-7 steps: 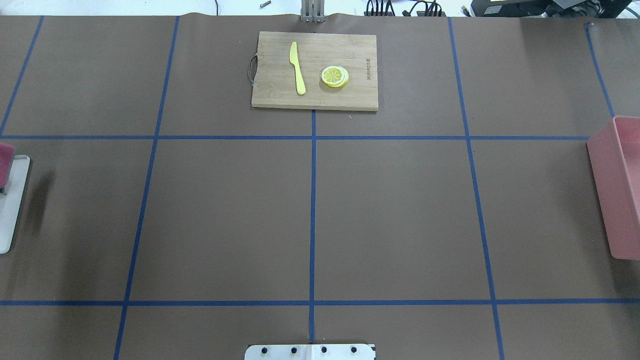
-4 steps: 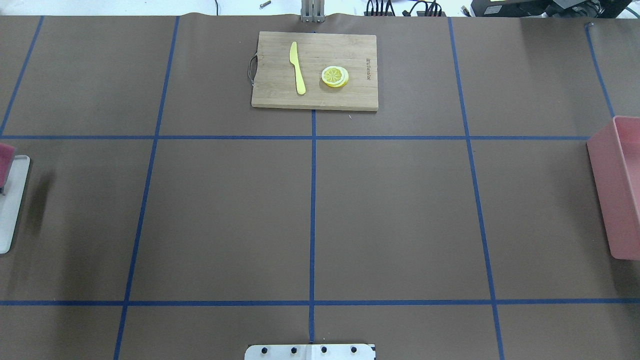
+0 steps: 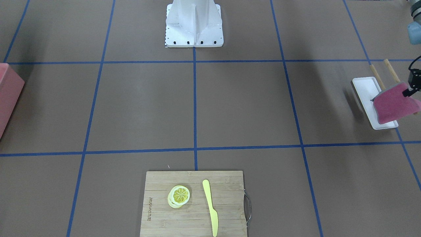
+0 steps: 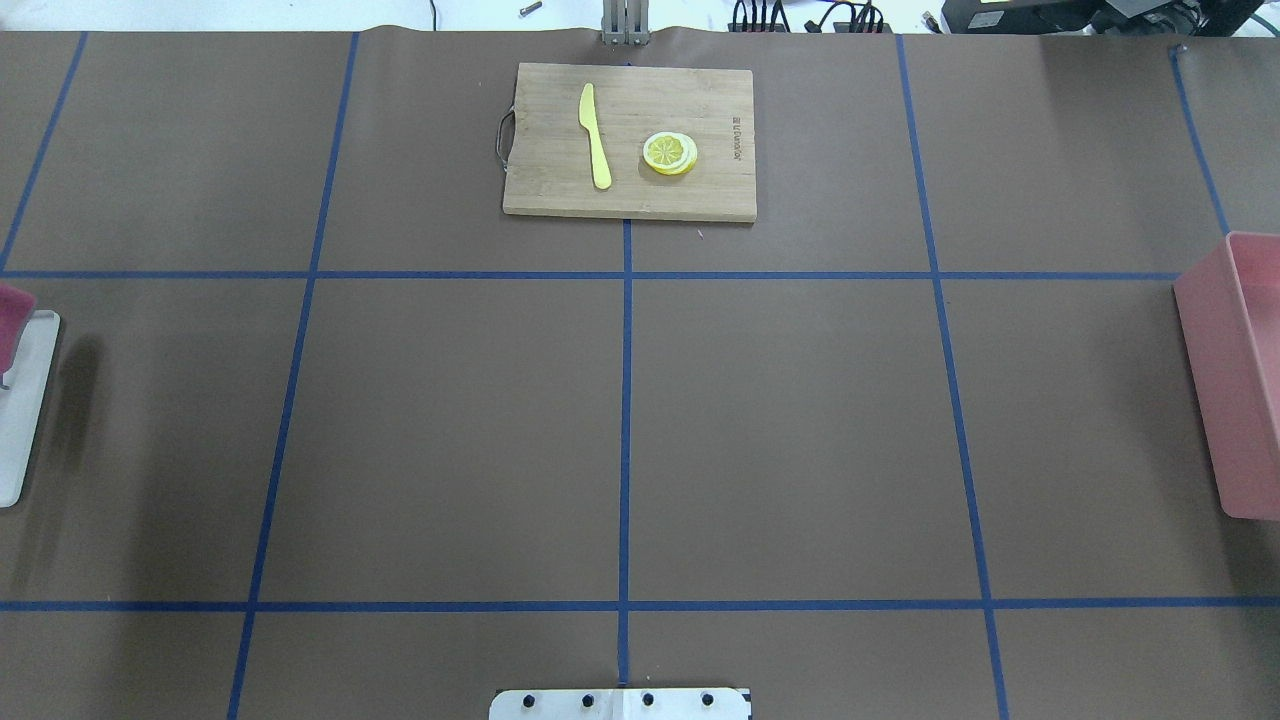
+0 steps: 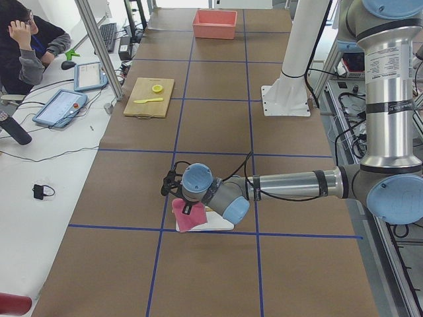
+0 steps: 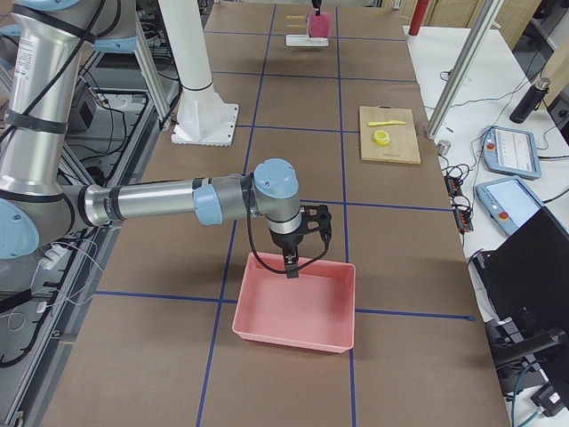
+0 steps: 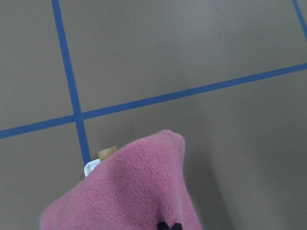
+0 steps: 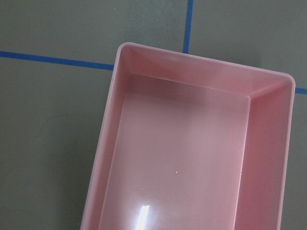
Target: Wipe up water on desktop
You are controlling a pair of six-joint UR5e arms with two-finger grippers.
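Note:
The desktop (image 4: 780, 430) is brown with blue tape lines; I see no clear water on it. My left gripper (image 3: 409, 91) is at the robot's left end of the table, shut on a pink fleece cloth (image 3: 393, 104). The cloth hangs over a white tray (image 3: 368, 93). The cloth also shows in the left wrist view (image 7: 139, 191), in the exterior left view (image 5: 186, 216) and at the overhead view's left edge (image 4: 10, 312). My right gripper (image 6: 292, 265) hovers over a pink bin (image 6: 298, 307); I cannot tell whether it is open or shut.
A bamboo cutting board (image 4: 630, 140) at the far middle carries a yellow knife (image 4: 596, 135) and lemon slices (image 4: 669, 153). The pink bin (image 4: 1235, 380) is empty. Two wooden sticks (image 3: 376, 76) are raised above the tray. The robot's base (image 3: 194, 26) is at the near middle.
The pink cloth at the overhead view's left edge has shifted slightly and its shadow with it. My left gripper has shut and shifted slightly; nothing else on the table has moved.

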